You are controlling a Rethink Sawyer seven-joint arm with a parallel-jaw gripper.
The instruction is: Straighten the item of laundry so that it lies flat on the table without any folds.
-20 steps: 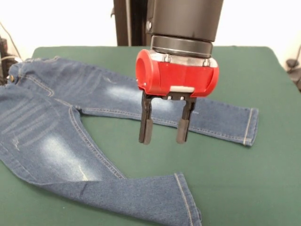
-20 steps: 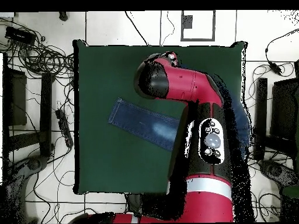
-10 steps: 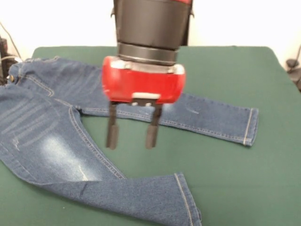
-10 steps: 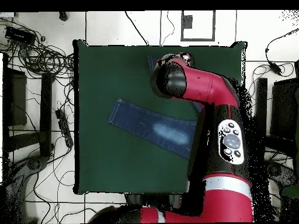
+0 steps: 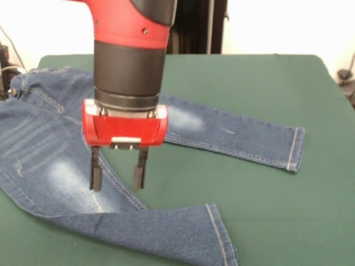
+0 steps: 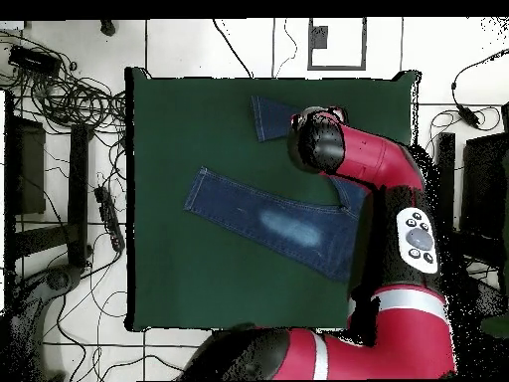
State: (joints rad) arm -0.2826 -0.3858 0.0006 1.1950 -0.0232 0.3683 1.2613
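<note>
The item of laundry (image 5: 50,149), a small pair of blue jeans with faded patches, lies spread on the green table (image 5: 266,83). Its waistband is at the far left. One leg runs right to a hem (image 5: 297,148). The other leg runs to the near edge (image 5: 219,235) and bends at the knee. My gripper (image 5: 117,180) hangs open well above the near leg's inner seam, with nothing between its fingers (image 5: 95,178). In the overhead view the red arm (image 6: 333,149) covers the gripper and the waist, while one leg (image 6: 258,214) and the other leg's hem (image 6: 268,117) show on the table (image 6: 179,129).
Bare green cloth lies right of the jeans and between the two legs (image 5: 183,177). Cables (image 6: 70,95) and dark stands (image 6: 442,199) crowd the floor on both sides of the table. The jeans' waist reaches the table's left edge (image 5: 8,91) in the front view.
The gripper has swung left in the front view and come down, from over the near leg's hem end to over the near leg's thigh. It stayed open. The jeans have not moved.
</note>
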